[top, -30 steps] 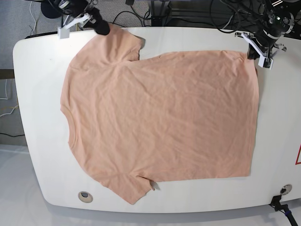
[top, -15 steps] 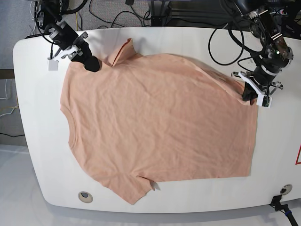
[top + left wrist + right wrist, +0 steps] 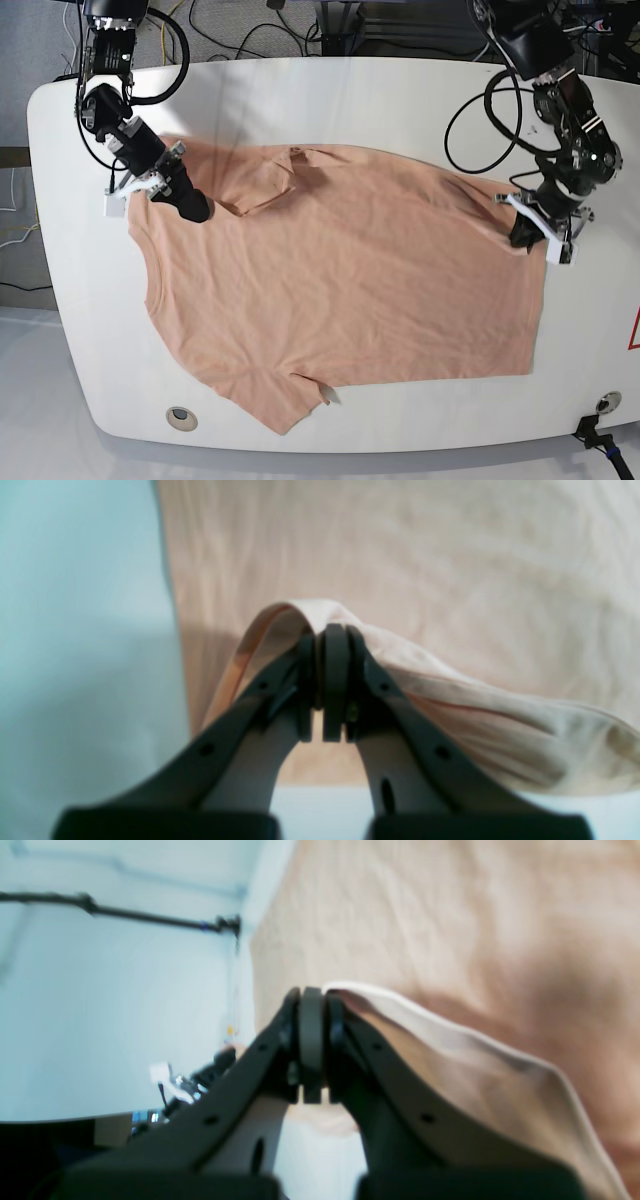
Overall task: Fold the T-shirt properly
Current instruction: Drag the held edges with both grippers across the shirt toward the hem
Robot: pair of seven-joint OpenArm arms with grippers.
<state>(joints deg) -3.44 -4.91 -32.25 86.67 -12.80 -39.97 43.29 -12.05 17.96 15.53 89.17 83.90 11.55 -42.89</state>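
White rounded desk (image 3: pixel 60 200), both grippers (image 3: pixel 190 207) (image 3: pixel 522 235) clamped on the floppy peach cotton T-shirt's (image 3: pixel 340 290) far edge, better pinched at corners.

Room-wise, the white rounded worktop (image 3: pixel 70 330) has bare strips along its near edge and both short ends, so there's space to slide in low there. The big peach cotton T-shirt (image 3: pixel 340 280) covers most of the middle, nearly edge to edge across. Each tool is moving toward the near side: the right tool (image 3: pixel 190 205) at the shoulder, the left tool (image 3: pixel 525 232) at the hem corner, both with lifted cloth folded over beneath them. Black cables (image 3: pixel 480 130) loop over the far corner by the left arm, crowding that bit.
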